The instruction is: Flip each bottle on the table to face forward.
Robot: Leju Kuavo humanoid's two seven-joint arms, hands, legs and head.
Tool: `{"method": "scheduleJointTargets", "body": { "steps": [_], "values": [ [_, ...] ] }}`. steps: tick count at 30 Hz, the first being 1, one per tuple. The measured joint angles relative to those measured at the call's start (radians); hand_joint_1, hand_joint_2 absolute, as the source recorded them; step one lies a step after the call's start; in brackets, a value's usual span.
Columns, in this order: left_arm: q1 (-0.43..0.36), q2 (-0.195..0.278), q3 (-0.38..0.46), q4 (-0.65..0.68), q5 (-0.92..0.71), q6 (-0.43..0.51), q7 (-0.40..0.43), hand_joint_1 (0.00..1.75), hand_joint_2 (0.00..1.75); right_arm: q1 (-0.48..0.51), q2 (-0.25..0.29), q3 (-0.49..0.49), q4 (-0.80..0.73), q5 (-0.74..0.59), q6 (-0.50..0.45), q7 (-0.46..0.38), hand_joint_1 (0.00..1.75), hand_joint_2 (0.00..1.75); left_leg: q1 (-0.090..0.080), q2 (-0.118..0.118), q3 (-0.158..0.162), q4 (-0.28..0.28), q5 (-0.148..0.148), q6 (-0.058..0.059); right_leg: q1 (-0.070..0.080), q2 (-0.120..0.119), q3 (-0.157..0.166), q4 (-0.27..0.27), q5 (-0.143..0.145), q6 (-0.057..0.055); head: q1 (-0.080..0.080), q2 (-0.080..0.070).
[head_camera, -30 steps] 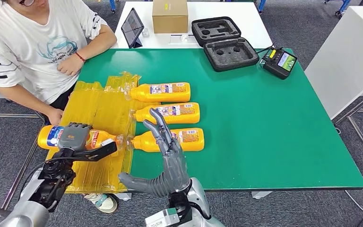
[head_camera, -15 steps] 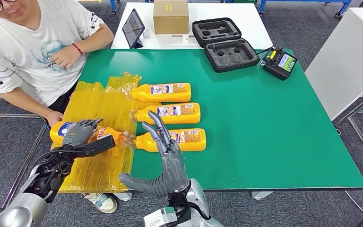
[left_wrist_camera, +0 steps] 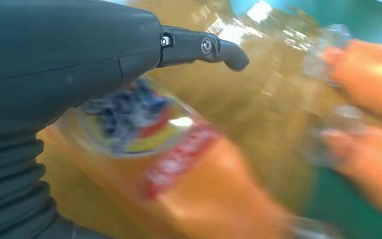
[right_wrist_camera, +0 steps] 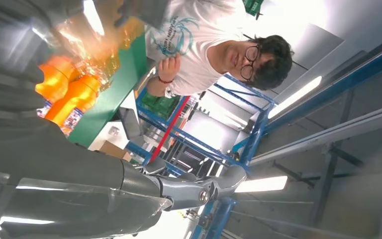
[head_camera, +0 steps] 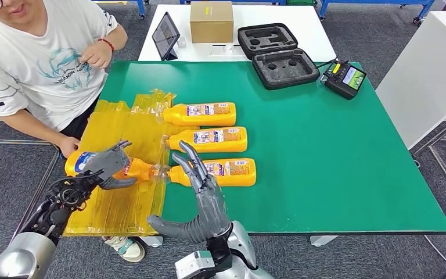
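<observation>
Three orange bottles lie on their sides on the green table [head_camera: 325,151], back labels up: the far one [head_camera: 200,114], the middle one [head_camera: 209,139] and the near one [head_camera: 223,171]. A fourth bottle [head_camera: 84,164] lies on the yellow plastic sheet [head_camera: 122,133] with its blue and red front label up, blurred in the left wrist view [left_wrist_camera: 179,164]. My left hand [head_camera: 107,164] lies over this bottle with its fingers [left_wrist_camera: 204,47] spread and lifted off it. My right hand [head_camera: 203,192] is raised with fingers apart in front of the near bottle and holds nothing.
A person [head_camera: 40,58] sits at the table's left corner with one hand on the sheet's edge. Beyond the table, a tablet [head_camera: 165,34] and a cardboard box [head_camera: 211,21] stand on a white table. A black foam case [head_camera: 276,53] and a controller [head_camera: 342,77] lie at the back.
My left hand moved the fourth bottle rightward and set it down on the yellow sheet, then spread its fingers. The person's raised hand moved higher. My right hand barely moved.
</observation>
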Motion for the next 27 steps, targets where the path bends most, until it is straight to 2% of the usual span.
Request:
{"method": "scheduleJointTargets", "body": {
  "steps": [2,4,6,8,10,12,19,27],
  "values": [
    [-0.004,-0.003,0.013,0.001,0.073,-0.04,-0.002,0.0,0.0,0.001,-0.002,0.0,0.005,0.002,-0.004,0.0,0.0,1.75,0.0,0.0,0.0,0.0,0.0,0.0,0.0,0.0,0.0,0.0,0.0,0.0,0.0,0.0],
    [-0.005,-0.008,0.031,0.004,0.13,-0.041,-0.003,0.0,0.0,0.006,-0.002,0.0,0.007,0.007,-0.007,0.0,0.0,1.75,0.0,0.001,0.001,0.0,0.0,0.0,0.0,0.001,0.0,0.0,0.0,0.0,0.0,0.0],
    [-0.002,-0.014,0.051,0.006,0.166,0.029,-0.013,0.0,0.87,0.013,-0.003,0.0,0.008,0.018,-0.008,0.001,0.0,1.75,0.0,0.001,0.001,0.0,0.0,0.0,0.0,0.002,-0.001,0.0,0.0,0.0,0.0,0.0],
    [0.015,-0.025,0.072,0.0,0.197,0.207,-0.05,0.0,1.75,0.023,-0.004,0.0,0.007,0.033,-0.008,0.004,0.0,1.75,0.0,0.003,-0.001,0.0,0.0,0.0,0.0,0.003,-0.003,0.0,0.001,0.0,0.0,0.0],
    [0.041,-0.038,0.094,-0.024,0.245,0.392,-0.105,0.0,1.75,0.034,-0.006,0.0,0.007,0.046,-0.008,0.009,0.0,1.75,0.0,0.006,-0.003,0.0,0.0,0.0,0.0,0.004,-0.006,0.0,0.001,0.0,0.0,0.0],
    [0.063,-0.047,0.11,-0.057,0.292,0.48,-0.143,0.0,1.75,0.042,-0.009,0.0,0.006,0.055,-0.008,0.014,0.0,1.75,0.001,0.006,-0.005,0.0,0.0,0.0,0.0,0.005,-0.008,0.0,0.001,0.0,0.0,0.0],
    [0.116,-0.062,0.144,-0.15,0.358,0.626,-0.246,0.0,1.75,0.047,-0.024,-0.001,0.006,0.098,-0.009,0.033,0.0,1.75,0.0,0.006,-0.01,0.001,0.0,0.0,0.0,0.005,-0.012,0.0,0.001,0.0,0.0,0.0],
    [0.133,-0.067,0.152,-0.192,0.365,0.64,-0.254,0.0,1.75,0.048,-0.036,-0.001,0.006,0.104,-0.009,0.034,0.0,1.75,0.0,0.006,-0.011,0.0,-0.001,0.0,0.0,0.005,-0.013,0.0,0.001,0.0,0.0,0.0]
  ]
}}
